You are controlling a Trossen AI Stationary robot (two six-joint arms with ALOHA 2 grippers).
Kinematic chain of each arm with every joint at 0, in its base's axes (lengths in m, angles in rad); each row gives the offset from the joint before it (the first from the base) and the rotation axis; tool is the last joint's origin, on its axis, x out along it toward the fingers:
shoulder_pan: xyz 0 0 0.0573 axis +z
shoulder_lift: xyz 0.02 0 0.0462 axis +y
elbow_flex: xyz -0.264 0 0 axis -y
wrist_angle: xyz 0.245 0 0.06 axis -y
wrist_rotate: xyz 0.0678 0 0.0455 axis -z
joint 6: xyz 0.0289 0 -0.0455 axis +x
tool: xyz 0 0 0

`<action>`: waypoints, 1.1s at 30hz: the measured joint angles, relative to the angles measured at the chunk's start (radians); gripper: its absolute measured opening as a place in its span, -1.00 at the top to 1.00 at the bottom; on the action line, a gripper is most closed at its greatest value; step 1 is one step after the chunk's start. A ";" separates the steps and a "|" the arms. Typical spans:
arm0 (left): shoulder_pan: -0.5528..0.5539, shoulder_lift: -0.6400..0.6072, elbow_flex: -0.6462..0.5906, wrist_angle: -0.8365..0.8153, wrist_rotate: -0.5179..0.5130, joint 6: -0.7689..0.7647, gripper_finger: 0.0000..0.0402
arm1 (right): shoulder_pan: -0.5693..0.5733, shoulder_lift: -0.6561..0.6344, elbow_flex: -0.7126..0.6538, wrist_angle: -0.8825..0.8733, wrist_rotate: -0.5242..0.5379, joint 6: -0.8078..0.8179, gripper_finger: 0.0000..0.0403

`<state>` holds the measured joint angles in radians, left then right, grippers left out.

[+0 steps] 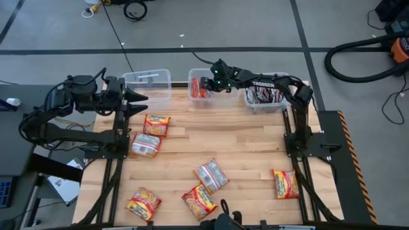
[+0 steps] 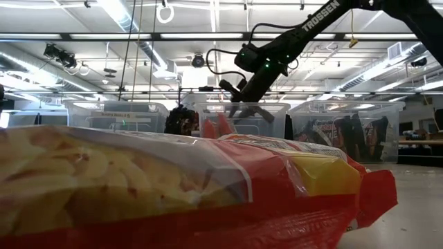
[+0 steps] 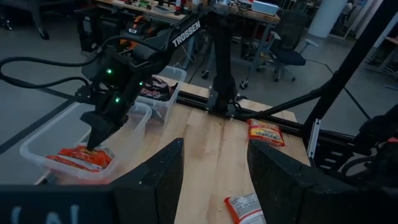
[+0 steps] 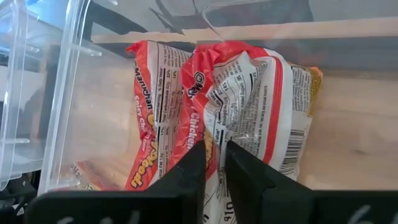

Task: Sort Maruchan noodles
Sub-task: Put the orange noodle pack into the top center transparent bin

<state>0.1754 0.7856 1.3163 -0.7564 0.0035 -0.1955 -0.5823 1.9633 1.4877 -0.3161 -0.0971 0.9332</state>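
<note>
My right gripper [image 1: 204,84] reaches into the middle clear bin [image 1: 193,76] at the table's far edge and is shut on a red-orange noodle packet [image 4: 249,106]. A second red-orange packet [image 4: 152,112] stands beside it in the bin. My left gripper [image 1: 142,102] hovers open by the left clear bin [image 1: 150,80], touching nothing. Loose packets lie flat on the wood: orange ones [image 1: 156,124], [image 1: 142,204], [image 1: 199,201], [image 1: 285,183] and silver-red ones [image 1: 146,145], [image 1: 211,174]. Dark packets fill the right bin [image 1: 265,98]. My right gripper pinches the red-orange packet between its two fingers [image 4: 196,168] at a crinkled edge [image 4: 214,140], coming from above and slanting down into the bin. The packet stands on edge inside the bin, leaning against the neighbouring packet. How far back it reaches between the fingers is hidden.
One orange packet [image 2: 173,180] lies right before the low camera and blocks most of that view. The right arm [image 3: 180,37] stretches across the far edge above the bins. Bare wood lies in the table's middle [image 1: 236,144]. Hoses and cables lie on the floor beyond.
</note>
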 joint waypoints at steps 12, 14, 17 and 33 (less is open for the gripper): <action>0.000 0.000 0.000 -0.099 -0.001 0.000 0.10 | 0.019 -0.091 0.001 0.009 0.080 -0.061 0.47; 0.000 0.002 0.000 -0.172 -0.001 -0.003 0.10 | 0.029 -0.120 0.001 0.008 0.119 -0.076 0.47; 0.000 0.007 0.000 -0.283 -0.001 -0.034 0.10 | 0.051 -0.168 0.001 0.008 0.158 -0.106 0.47; -0.361 0.027 -0.284 -0.330 0.018 -0.309 0.17 | 0.347 -0.345 0.001 0.008 0.285 -0.299 0.47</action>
<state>-0.1860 0.8127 1.0318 -1.0864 0.0218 -0.5046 -0.2356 1.6180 1.4891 -0.3084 0.1877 0.6342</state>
